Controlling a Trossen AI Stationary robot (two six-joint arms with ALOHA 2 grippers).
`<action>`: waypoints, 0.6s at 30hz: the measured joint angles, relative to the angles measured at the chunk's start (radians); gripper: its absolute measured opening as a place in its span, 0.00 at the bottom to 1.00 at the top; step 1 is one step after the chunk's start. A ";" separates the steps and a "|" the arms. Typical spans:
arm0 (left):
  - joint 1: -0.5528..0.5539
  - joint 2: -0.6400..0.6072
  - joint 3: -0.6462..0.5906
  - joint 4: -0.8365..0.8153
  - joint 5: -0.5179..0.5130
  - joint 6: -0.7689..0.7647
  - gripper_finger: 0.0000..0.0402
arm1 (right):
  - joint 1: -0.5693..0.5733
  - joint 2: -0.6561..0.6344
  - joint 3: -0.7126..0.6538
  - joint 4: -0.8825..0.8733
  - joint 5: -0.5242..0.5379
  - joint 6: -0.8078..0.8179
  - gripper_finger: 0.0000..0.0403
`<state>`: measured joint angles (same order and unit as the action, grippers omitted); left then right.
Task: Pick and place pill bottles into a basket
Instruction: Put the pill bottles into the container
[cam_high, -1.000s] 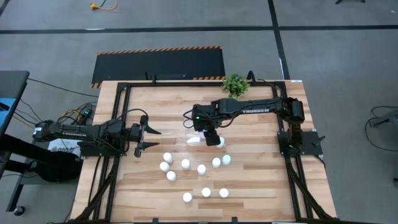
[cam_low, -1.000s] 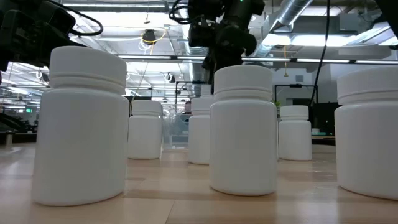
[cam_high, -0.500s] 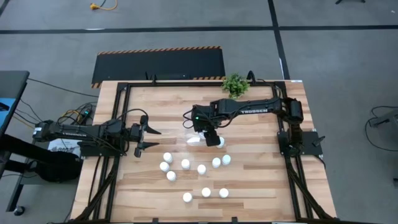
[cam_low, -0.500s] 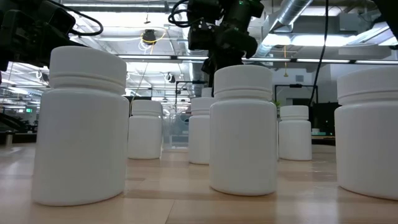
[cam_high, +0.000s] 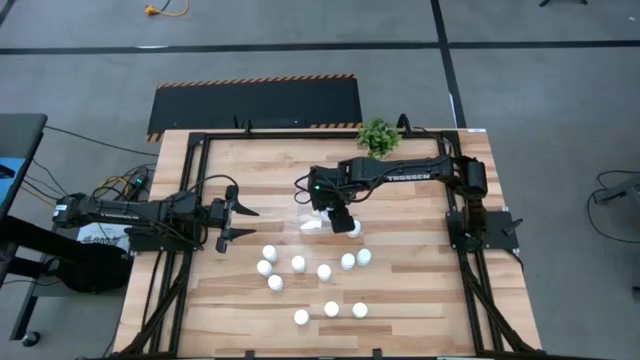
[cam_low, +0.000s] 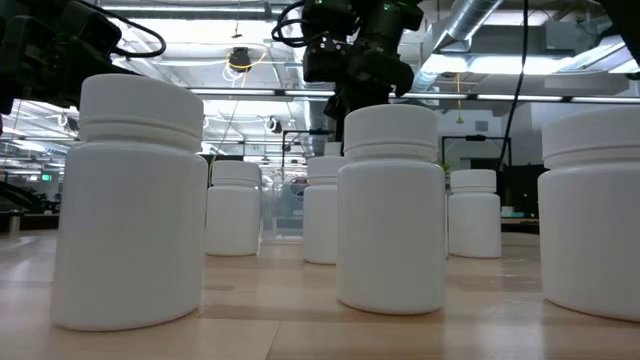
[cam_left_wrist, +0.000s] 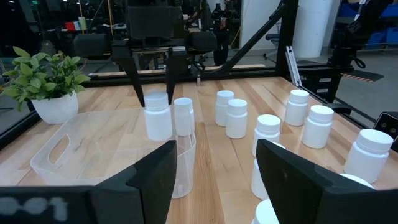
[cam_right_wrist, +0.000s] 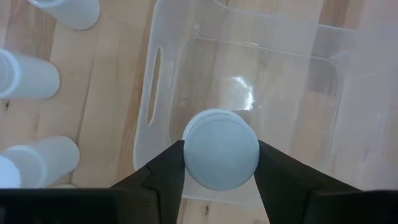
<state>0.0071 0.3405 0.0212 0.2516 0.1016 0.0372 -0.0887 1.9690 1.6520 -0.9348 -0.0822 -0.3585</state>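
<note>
Clear plastic marks the basket (cam_right_wrist: 249, 81) lying directly beneath the right tool (cam_right_wrist: 221, 171), whose fingers clamp a white pill bottle (cam_right_wrist: 221, 149) upright for dropping in, while the left tool (cam_high: 235, 222) waits half-open at the counter's (cam_high: 420, 300) edge.

From where I sit, the overhead feed is evenly lit and sharp, with only soft, short shadows on the table (cam_high: 400, 300). The low feed is backlit by ceiling strip lights (cam_low: 300, 95); the nearest pill bottles (cam_low: 135, 200) look slightly soft. Glare spots shine on the basket (cam_right_wrist: 249, 99) floor. No strong edge distortion.
</note>
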 joint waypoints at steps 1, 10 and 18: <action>0.000 0.000 0.000 0.000 0.000 0.000 0.53 | 0.000 0.000 0.000 0.000 0.000 -0.008 0.40; 0.000 0.000 0.000 0.000 0.000 0.000 0.53 | 0.002 0.000 0.000 0.000 -0.025 -0.009 0.42; 0.000 0.000 0.000 0.000 0.000 0.000 0.53 | 0.003 0.049 -0.001 0.002 -0.025 -0.015 0.39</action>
<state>0.0071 0.3401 0.0212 0.2520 0.1018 0.0372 -0.0856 2.0182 1.6513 -0.9331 -0.1074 -0.3735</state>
